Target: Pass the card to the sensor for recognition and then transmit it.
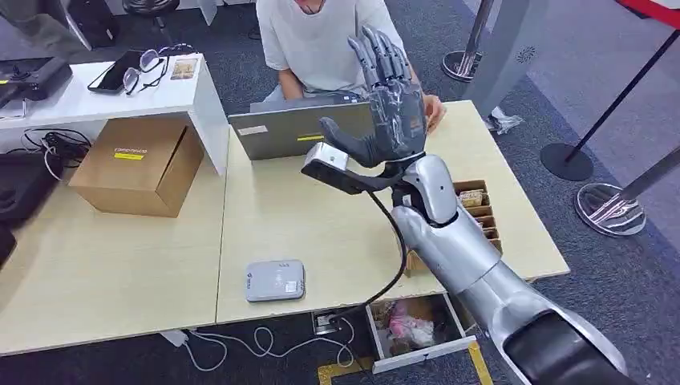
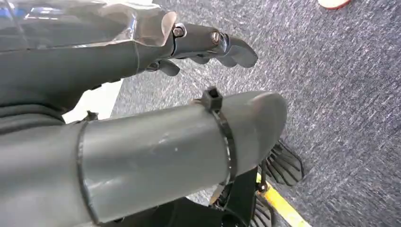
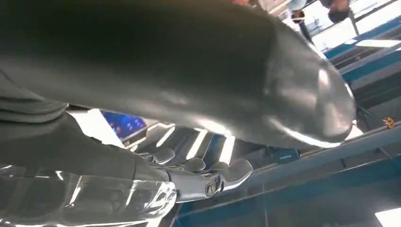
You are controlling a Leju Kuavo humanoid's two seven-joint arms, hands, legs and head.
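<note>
Pale wooden table [image 1: 321,216], probably office

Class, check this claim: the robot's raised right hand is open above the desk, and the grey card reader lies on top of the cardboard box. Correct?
Not quite. In the head view the right hand is raised and open, but the grey card reader lies on the desk near its front edge; the cardboard box is well to its left.

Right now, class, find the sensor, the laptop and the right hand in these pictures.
sensor [image 1: 275,281], head view, middle of its grey top face.
laptop [image 1: 281,128], head view, back of its open lid.
right hand [image 1: 393,104], head view, the dark palm below the raised fingers.
</note>
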